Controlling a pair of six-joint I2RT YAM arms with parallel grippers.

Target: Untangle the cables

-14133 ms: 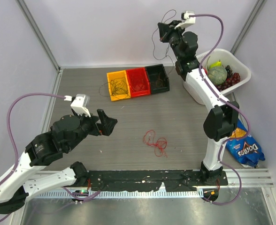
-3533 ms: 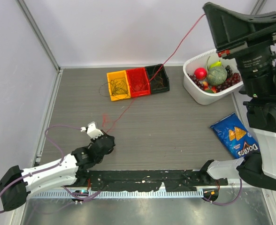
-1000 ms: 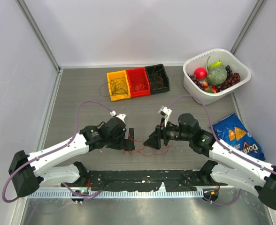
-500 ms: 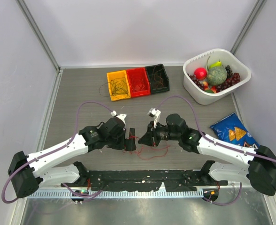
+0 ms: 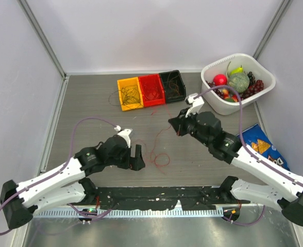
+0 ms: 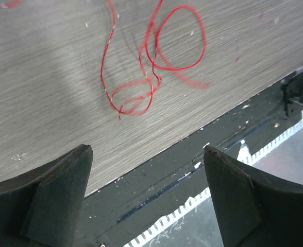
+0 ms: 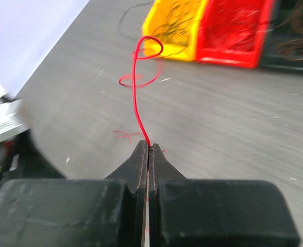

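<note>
Untangling update: I'm working on one red cable (image 7: 136,103), trying to get the curls out of it. My right gripper (image 7: 148,150) is clamping down tight on one end of it, up above the middle of the table (image 5: 89,103). The strand is running down towards my side to some loose loops lying flat on the wood. Those loops are sitting just ahead of my left gripper (image 6: 146,154), which is hovering low by the front rail (image 6: 192,175) with its jaws wide apart and nothing in them. My guess is the next move is getting the left one down onto the loose part by the loops, then drawing the two ends apart slowly. The wire is hair-thin, so I'm expecting it to slip out or cinch into a knot if I rush. The left wrist view is showing how the loops cross: a big round one and a smaller squashed curl, which from above is just a squiggle. The right wrist view is showing the wire poking out between closed tips. The top view is showing both arms, plus the other cables piled in the yellow bin (image 5: 119,92), red bin (image 5: 154,103) and black bin (image 5: 174,99) at the far side.
</note>
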